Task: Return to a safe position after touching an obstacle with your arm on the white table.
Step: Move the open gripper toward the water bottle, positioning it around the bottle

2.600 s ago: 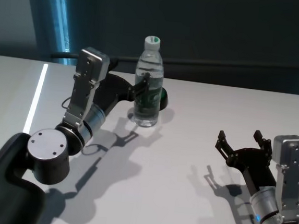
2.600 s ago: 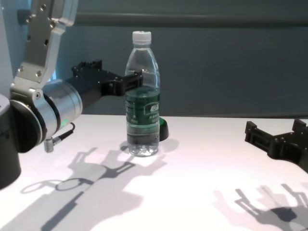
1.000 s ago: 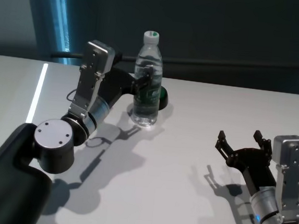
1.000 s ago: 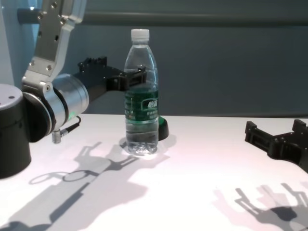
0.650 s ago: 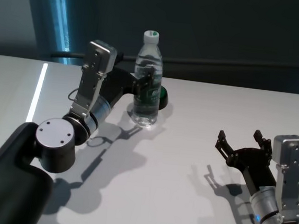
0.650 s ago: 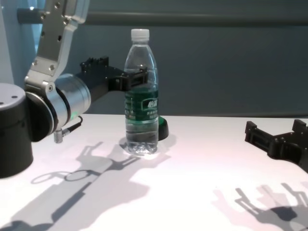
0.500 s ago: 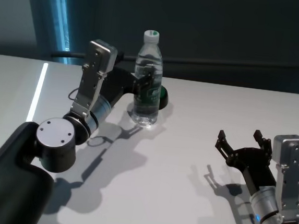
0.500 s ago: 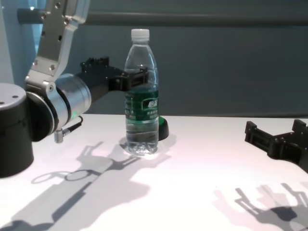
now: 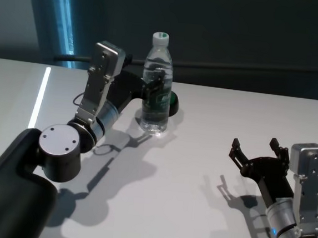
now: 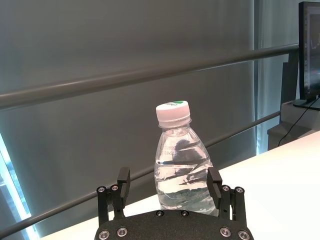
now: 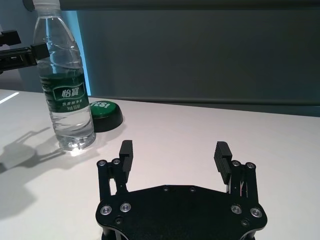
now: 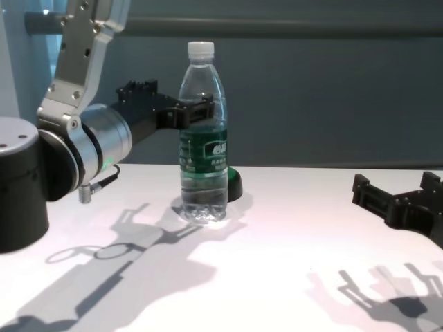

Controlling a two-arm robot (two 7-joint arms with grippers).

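white table [image 9: 202,139], glossy. water bottle [image 9: 157,91] stands upright on it toward the far side, small dark green dome [image 9: 172,103] just behind it, touching or nearly so.

A dark grey wall [image 9: 239,26] filled the background, crossed by a horizontal grey rail [image 12: 311,26]. At the left a narrow vertical strip of window [image 9: 65,16] glowed pale blue (its reflection streaked the glossy surface below). A dark monitor [image 10: 310,50] stood at one side.
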